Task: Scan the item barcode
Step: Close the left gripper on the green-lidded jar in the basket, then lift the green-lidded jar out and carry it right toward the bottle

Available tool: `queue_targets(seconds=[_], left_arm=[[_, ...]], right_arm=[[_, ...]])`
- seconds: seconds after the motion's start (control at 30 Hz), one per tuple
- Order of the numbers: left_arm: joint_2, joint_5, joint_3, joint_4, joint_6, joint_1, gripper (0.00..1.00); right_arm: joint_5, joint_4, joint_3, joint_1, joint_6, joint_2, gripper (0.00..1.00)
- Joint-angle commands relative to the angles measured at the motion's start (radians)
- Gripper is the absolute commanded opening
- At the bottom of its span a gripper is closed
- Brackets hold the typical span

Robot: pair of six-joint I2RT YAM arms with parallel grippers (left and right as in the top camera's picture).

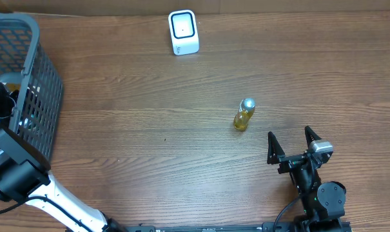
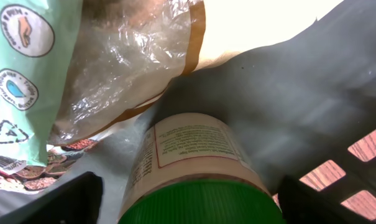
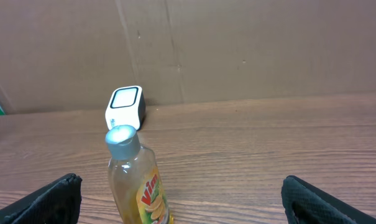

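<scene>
Green-lidded jar (image 2: pixel 194 149) only in left wrist view, inside basket (image 1: pixel 43 96).

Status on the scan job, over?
Left gripper down in basket, jaws open around green-lidded jar. Right gripper open, empty, near bottle. Nothing between bottle and scanner.

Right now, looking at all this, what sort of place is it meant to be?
Probably a mock shop checkout set up on a wooden table: a small white barcode scanner, a grey plastic mesh basket holding packaged groceries, and a yellow bottle with a silver cap standing nearby.
</scene>
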Motion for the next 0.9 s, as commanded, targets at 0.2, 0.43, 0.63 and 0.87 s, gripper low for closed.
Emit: queue_targets(seconds=[0.2, 0.43, 0.63, 0.87], left_arm=[[0.003, -0.013, 0.003, -0.004, -0.008, 0.007, 0.67], [-0.002, 0.037, 0.087, -0.063, -0.023, 0.019, 0.56], [-0.032, 0.046, 0.253, -0.176, -0.066, 0.018, 0.55], [-0.127, 0.160, 0.412, -0.255, -0.079, 0.018, 0.51]], right_arm=[[-0.004, 0.002, -0.010, 0.002, 0.000, -0.010, 1.00], [-0.004, 0.002, -0.010, 0.002, 0.000, -0.010, 1.00], [-0.004, 0.002, -0.010, 0.002, 0.000, -0.010, 1.00], [-0.004, 0.002, -0.010, 0.002, 0.000, -0.010, 1.00]])
